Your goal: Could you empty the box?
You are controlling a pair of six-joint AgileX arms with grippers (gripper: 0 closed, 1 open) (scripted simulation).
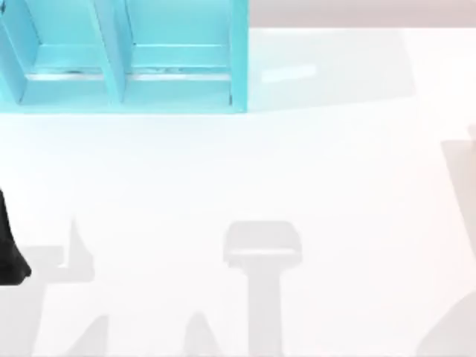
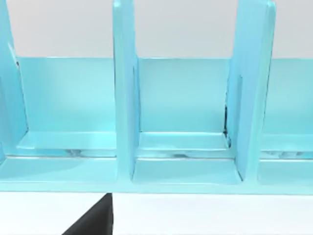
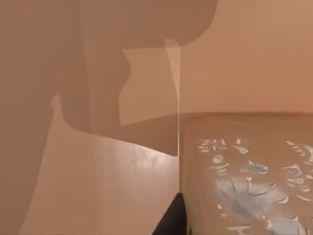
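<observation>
Facing the right wrist camera, a tan box wall (image 3: 244,58) is seen close up, crossed by a broad shadow. A tan block with pale grey-blue marks (image 3: 244,171) is cut off beside it. Their place on the white table (image 1: 312,171) cannot be told. Wide bare surface is left below the cyan divided rack (image 1: 119,89) at the far left. Dark slivers mark the right gripper (image 3: 168,223) and left gripper (image 2: 95,220); whether either is spread cannot be told.
</observation>
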